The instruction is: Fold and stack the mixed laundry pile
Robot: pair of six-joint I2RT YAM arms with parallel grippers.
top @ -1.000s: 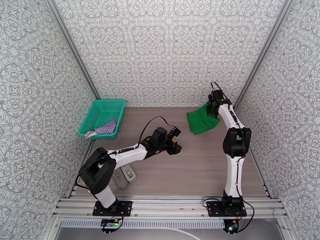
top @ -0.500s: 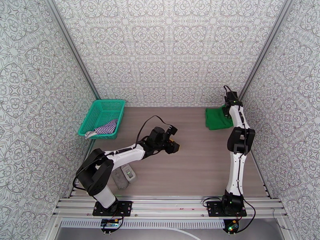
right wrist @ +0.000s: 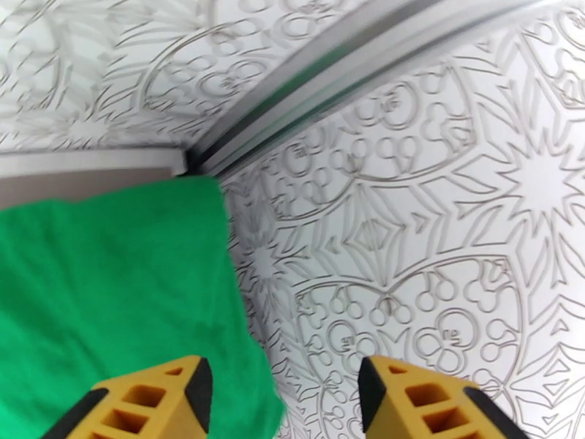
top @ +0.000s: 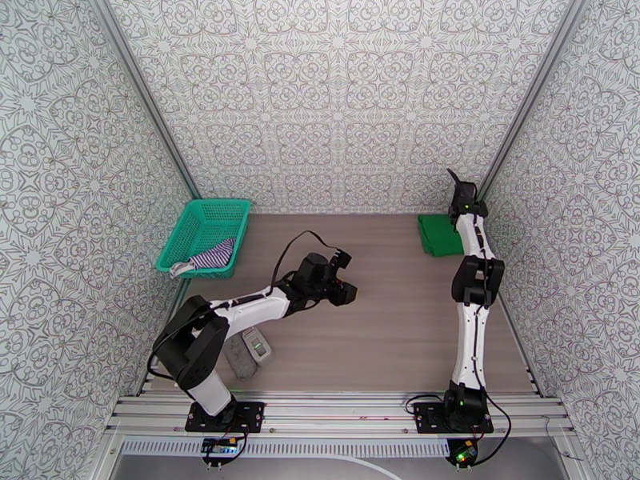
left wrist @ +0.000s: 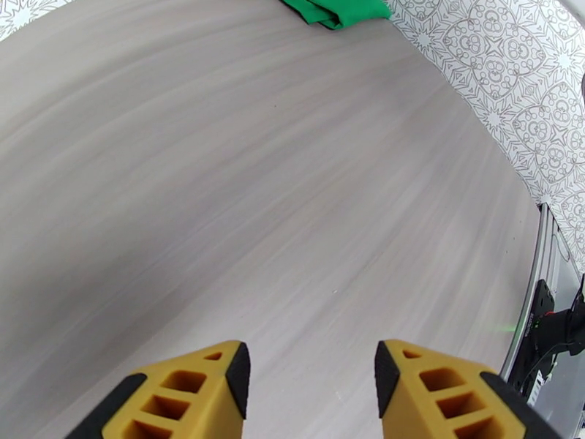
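Observation:
The bright green shirt (top: 439,234) lies folded flat in the far right corner of the table, against the wall. My right gripper (top: 463,211) hovers over its right edge, open; in the right wrist view the green shirt (right wrist: 110,287) lies under the left finger of the right gripper (right wrist: 281,382), and nothing is held. The striped top (top: 214,254) lies crumpled in the teal basket (top: 200,214). At mid-table my left gripper (top: 346,283) is open over bare wood. The left wrist view has the left gripper (left wrist: 311,367) at its bottom edge and the green shirt (left wrist: 333,6) far ahead.
Two small grey objects (top: 248,351) lie on the table near the left arm's base. Patterned walls enclose the table on three sides, and the right wall (right wrist: 439,250) is close to my right gripper. An aluminium rail (top: 336,410) runs along the near edge.
The right gripper carried the green shirt from mid-right into the far right corner, where it now lies flat, and its jaws are open. The left gripper drew slightly back to the left.

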